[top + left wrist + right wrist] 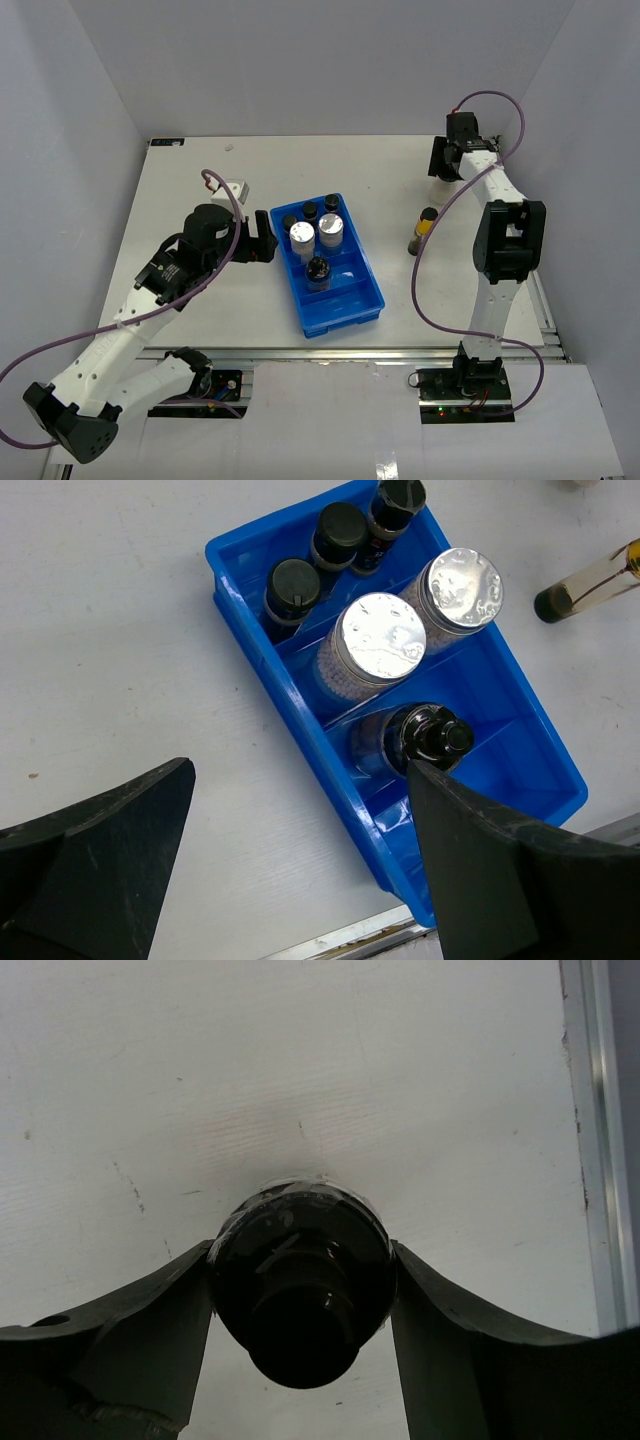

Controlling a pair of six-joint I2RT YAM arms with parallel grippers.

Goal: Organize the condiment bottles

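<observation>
The blue tray (345, 310) holds three black-capped spice jars (293, 586) at its far end, two silver-lidded clear jars (378, 640) in the middle row, and one dark bottle (430, 735) nearer me. A yellow dark-capped bottle (427, 230) stands on the table right of the tray. My left gripper (262, 245) is open and empty beside the tray's left wall; in the left wrist view (300, 780) its jaws straddle the tray's near left corner. My right gripper (447, 165) at the far right is shut on the whitish black-capped bottle (300, 1280), which is lifted off the table.
The table's right metal edge (600, 1110) runs close to the held bottle. The tray's frontmost compartment holds nothing.
</observation>
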